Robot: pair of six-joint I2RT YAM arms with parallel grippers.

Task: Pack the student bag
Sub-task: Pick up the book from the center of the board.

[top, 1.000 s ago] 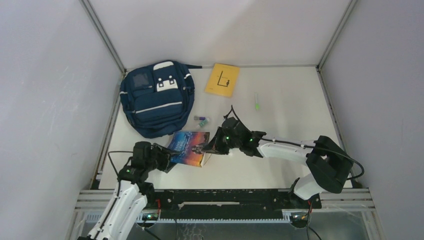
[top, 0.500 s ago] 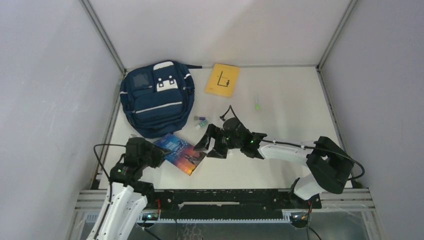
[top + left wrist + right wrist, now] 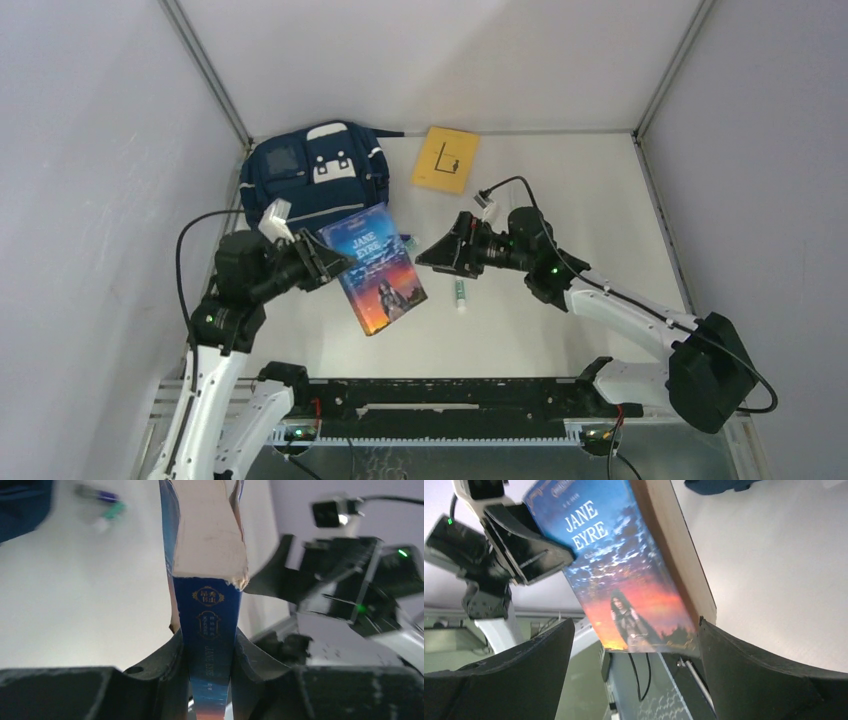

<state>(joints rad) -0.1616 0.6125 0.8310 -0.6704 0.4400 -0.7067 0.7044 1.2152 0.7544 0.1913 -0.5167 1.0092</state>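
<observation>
White tabletop (image 3: 580,200): we judge the bag (image 3: 310,190) soft, best gripped at its rim; left pincer (image 3: 322,264) clamps the book (image 3: 380,268), right pincer (image 3: 445,255) apart.

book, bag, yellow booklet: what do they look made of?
Book: paperback, printed card cover that looks glossy, cream paper page block showing at its edge. Bag: navy matte woven fabric, soft shape with sewn pockets and paler patches, likely synthetic. Yellow booklet: thin, matte, lying flat; paper or card, cannot tell which.
</observation>
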